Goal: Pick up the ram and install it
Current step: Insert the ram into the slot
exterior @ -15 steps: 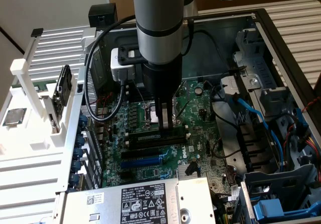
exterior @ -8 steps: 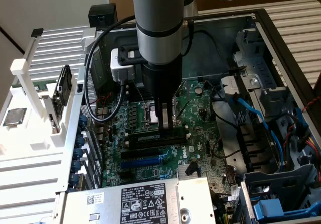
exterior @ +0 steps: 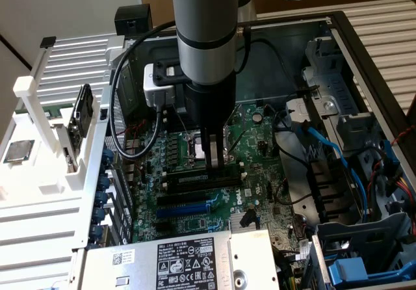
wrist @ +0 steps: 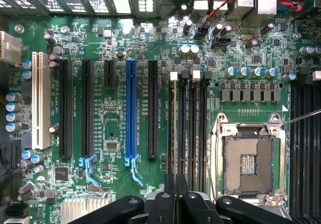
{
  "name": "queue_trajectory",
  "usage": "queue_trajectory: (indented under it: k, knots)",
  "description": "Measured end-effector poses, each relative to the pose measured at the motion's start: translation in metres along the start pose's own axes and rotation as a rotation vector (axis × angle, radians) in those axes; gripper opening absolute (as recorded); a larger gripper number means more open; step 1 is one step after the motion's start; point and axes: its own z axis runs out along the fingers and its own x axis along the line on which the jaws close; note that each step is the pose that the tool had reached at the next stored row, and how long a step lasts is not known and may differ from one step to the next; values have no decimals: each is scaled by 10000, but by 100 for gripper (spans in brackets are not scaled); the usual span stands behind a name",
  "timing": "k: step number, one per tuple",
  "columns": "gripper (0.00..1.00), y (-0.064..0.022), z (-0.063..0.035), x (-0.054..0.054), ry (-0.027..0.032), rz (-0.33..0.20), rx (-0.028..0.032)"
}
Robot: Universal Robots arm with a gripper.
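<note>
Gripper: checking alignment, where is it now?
In the exterior view the gripper hangs over the motherboard, just above the black memory slots beside the empty processor socket.

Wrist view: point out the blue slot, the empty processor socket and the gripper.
blue slot (wrist: pixel 131 108), wrist view, middle of its length.
processor socket (wrist: pixel 249 164), wrist view, centre of its open bed.
gripper (wrist: pixel 176 180), wrist view, midway between its fingertips.
</note>
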Motion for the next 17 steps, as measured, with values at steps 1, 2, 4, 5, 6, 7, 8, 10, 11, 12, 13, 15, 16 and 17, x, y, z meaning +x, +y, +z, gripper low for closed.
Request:
queue_trajectory:
  k: [1, 2, 4, 5, 6, 7, 8, 10, 11, 12, 13, 15, 16, 17]
  knots:
    - [12, 0, 2, 0, 2, -3, -1]
    - [12, 0, 3, 0, 1, -5, -1]
    - [12, 0, 10, 1, 0, -11, -1]
    - [12, 0, 12, 1, 0, -12, -1]
    - [12, 0, 13, 1, 0, -12, -1]
    - [12, 0, 14, 1, 1, -13, -1]
    - [12, 0, 15, 1, 0, -12, -1]
    - [12, 0, 15, 1, 0, -13, -1]
    - [12, 0, 15, 1, 0, -13, -1]
    - [12, 0, 16, 1, 0, -13, -1]
    - [12, 0, 15, 1, 0, -12, -1]
    - [12, 0, 16, 1, 0, -13, -1]
    - [12, 0, 15, 1, 0, -12, -1]
    - [12, 0, 16, 1, 0, -13, -1]
